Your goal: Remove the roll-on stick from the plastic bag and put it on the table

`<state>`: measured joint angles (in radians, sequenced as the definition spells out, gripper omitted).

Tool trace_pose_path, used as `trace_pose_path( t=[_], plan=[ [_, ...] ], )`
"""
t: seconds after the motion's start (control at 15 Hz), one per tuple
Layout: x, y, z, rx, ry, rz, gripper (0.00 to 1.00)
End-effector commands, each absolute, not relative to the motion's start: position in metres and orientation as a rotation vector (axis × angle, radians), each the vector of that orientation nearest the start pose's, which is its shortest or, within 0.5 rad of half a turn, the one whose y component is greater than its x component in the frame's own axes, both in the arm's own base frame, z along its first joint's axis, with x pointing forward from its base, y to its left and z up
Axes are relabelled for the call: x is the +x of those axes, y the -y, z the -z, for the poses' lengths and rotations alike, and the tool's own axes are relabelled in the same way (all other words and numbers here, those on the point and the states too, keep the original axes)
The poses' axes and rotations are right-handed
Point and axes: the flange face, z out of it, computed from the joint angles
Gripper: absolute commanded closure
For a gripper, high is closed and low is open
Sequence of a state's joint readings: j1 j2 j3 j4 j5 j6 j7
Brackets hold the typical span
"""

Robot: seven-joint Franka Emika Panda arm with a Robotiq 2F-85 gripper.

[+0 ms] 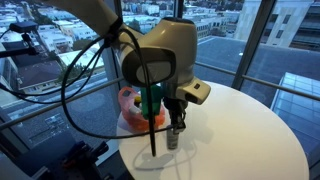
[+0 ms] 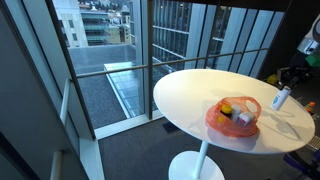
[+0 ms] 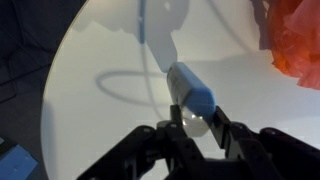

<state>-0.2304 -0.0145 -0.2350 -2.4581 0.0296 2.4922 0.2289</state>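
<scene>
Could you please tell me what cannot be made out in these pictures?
- Contents of the plastic bag: in an exterior view the arm covers part of it, and the wrist view's edge cuts it off.
- Label of the roll-on stick: blurred in the wrist view, too small elsewhere.

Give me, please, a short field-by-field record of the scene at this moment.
setting: round white table beside tall windows
bag: red plastic bag lying on the table, with items visible inside
stick: roll-on stick out of the bag, apart from it, above the table
end effector: end effector shut on one end of the stick
contact: cannot tell whether the stick's free end touches the table
task state: stick removed, not yet released
</scene>
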Motion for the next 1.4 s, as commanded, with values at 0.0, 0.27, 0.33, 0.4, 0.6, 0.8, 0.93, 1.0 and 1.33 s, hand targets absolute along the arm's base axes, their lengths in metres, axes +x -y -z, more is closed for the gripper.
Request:
trace_pose_path(
  t=[0.0, 0.27, 0.33, 0.4, 0.6, 0.8, 0.93, 1.0, 1.33],
  plan=[
    [0.420, 0.219, -0.286, -2.899, -1.115, 0.053, 0.90],
    [0.415, 0.216, -0.268, -2.892, -1.126, 0.012, 0.90],
    [0.414, 0.216, -0.266, -2.894, -1.126, 0.009, 0.90],
    [0.413, 0.215, -0.265, -2.896, -1.123, 0.006, 0.90],
    [0.412, 0.212, -0.267, -2.899, -1.112, 0.011, 0.38],
    [0.413, 0.204, -0.278, -2.912, -1.062, 0.035, 0.18],
    [0.415, 0.192, -0.293, -2.940, -0.977, 0.054, 0.01],
    [0.416, 0.182, -0.303, -2.960, -0.913, 0.068, 0.00],
    [0.416, 0.123, -0.360, -3.005, -0.533, 0.004, 0.00]
  ],
)
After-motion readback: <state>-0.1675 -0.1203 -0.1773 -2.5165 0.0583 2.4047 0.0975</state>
